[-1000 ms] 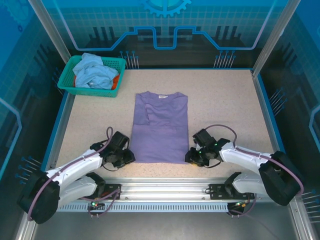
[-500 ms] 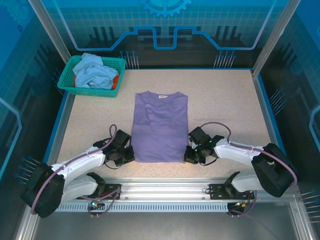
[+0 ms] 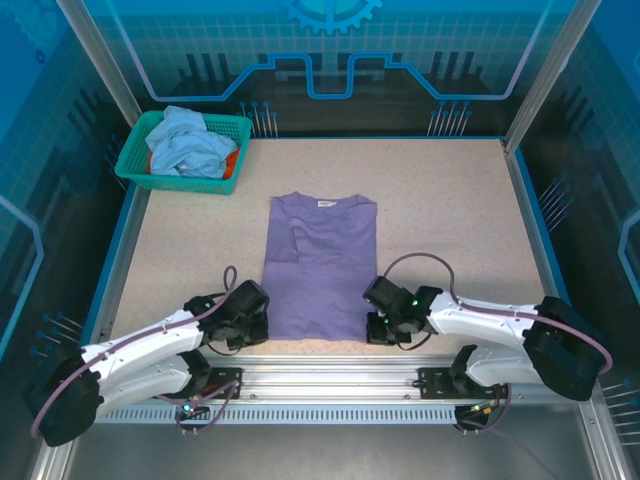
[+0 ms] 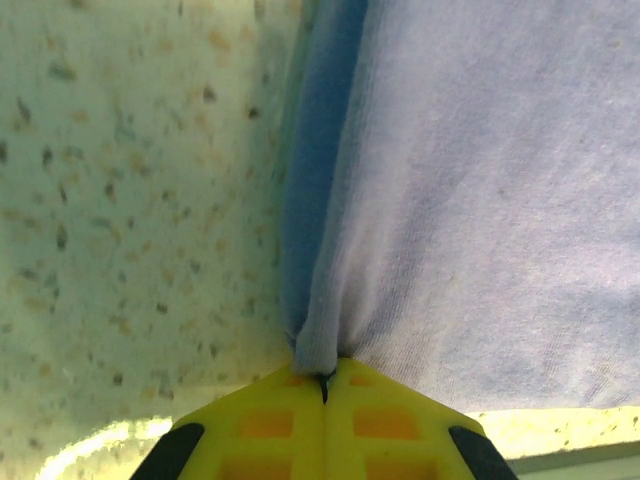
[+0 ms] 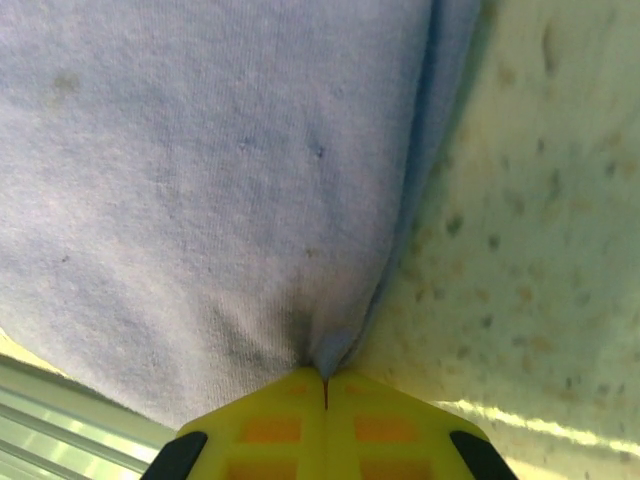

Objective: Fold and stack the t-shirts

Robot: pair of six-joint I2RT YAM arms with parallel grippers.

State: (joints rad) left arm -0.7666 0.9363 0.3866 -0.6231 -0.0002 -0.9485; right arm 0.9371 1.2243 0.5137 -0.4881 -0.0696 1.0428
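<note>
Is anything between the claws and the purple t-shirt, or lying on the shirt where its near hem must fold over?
Nothing visible. Left claw and right claw are shut on the purple t-shirt at its near corners; its top is bare; the basket stands apart.

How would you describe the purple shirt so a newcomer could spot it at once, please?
Look at the middle of the speckled table, towards its near edge. The purple shirt lies flat there. Unlike the blue shirt bundled in the teal basket, it is spread out alone.
</note>
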